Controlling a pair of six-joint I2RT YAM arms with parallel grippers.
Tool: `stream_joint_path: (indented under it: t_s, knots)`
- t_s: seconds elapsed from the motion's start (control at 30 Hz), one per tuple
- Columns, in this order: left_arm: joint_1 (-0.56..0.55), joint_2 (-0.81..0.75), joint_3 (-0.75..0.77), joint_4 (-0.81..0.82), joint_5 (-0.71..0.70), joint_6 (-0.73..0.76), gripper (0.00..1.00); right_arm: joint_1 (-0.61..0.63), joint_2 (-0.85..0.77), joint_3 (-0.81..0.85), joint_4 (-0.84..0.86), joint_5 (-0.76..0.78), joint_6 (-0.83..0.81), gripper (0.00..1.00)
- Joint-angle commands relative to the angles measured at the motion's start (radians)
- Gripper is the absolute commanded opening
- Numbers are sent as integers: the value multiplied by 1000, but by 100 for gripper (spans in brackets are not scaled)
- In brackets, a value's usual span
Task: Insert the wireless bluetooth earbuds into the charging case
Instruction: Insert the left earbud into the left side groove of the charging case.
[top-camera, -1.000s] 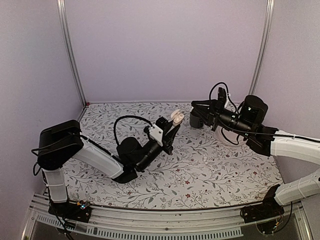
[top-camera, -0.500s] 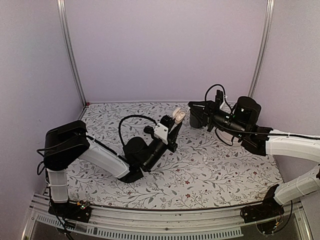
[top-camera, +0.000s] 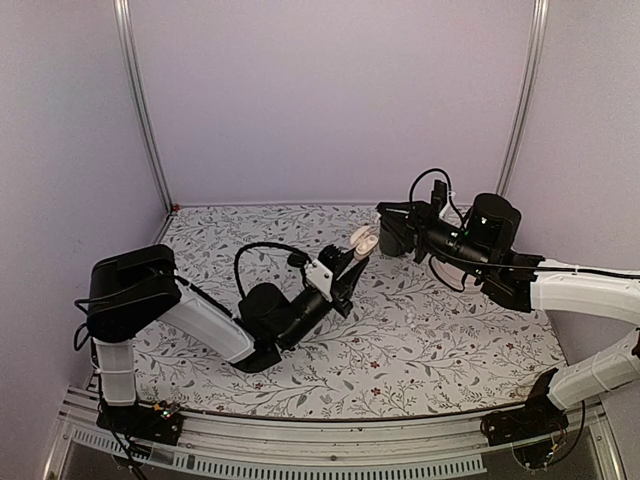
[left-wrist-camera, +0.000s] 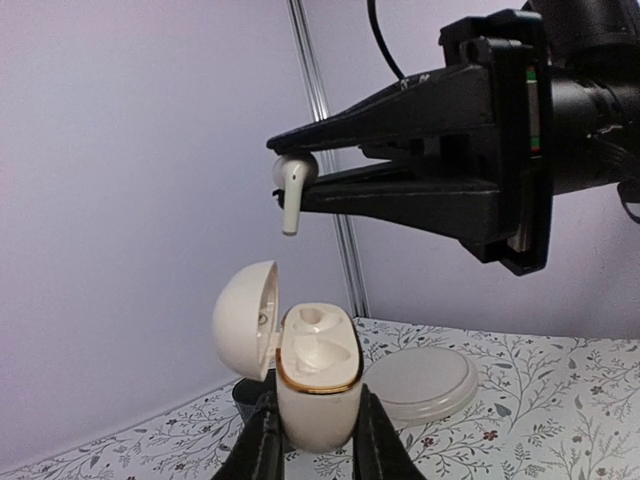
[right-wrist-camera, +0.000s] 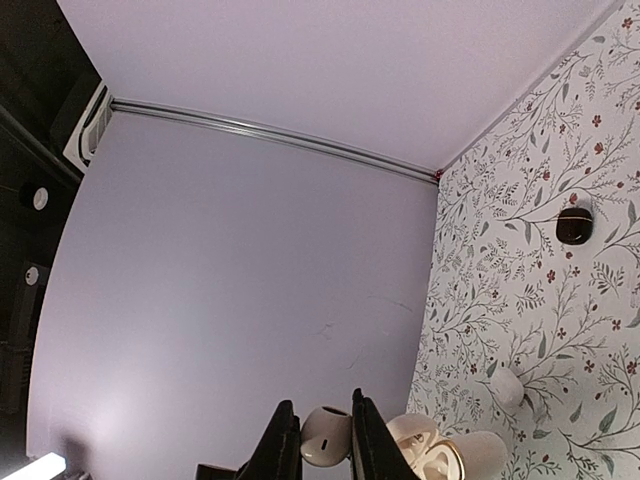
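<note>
My left gripper (left-wrist-camera: 318, 432) is shut on the cream charging case (left-wrist-camera: 318, 385), held upright off the table with its gold-rimmed mouth up and its lid (left-wrist-camera: 243, 318) swung open to the left. Above it, my right gripper (left-wrist-camera: 286, 184) is shut on a white earbud (left-wrist-camera: 292, 190), stem pointing down, a short gap over the case. In the right wrist view the earbud (right-wrist-camera: 326, 437) sits between the fingers, with the case (right-wrist-camera: 470, 455) just beside. From the top view the case (top-camera: 362, 240) is close to the right gripper (top-camera: 383, 222). Another small white earbud (top-camera: 408, 313) lies on the table.
A translucent round dish (left-wrist-camera: 425, 385) lies on the floral table behind the case, under the right arm (top-camera: 470, 240). A small black round object (right-wrist-camera: 574, 224) sits farther off on the table. Lilac walls and metal posts (top-camera: 140, 100) enclose the back and sides.
The left arm has carried the case to the right, closer under the right gripper. The right gripper shifted slightly left early on, then stayed put. Both grips are unchanged.
</note>
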Motion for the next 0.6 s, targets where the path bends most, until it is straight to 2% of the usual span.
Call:
stream_joint_path:
  t_s: [0.0,0.57]
  knots:
    - [-16,1,-8,122,60,5,0,6,-34,-8,20,9,-13,17]
    - [19,-18,-40,172,154,-51,0,7,-121,-71,-20,41,-1,17]
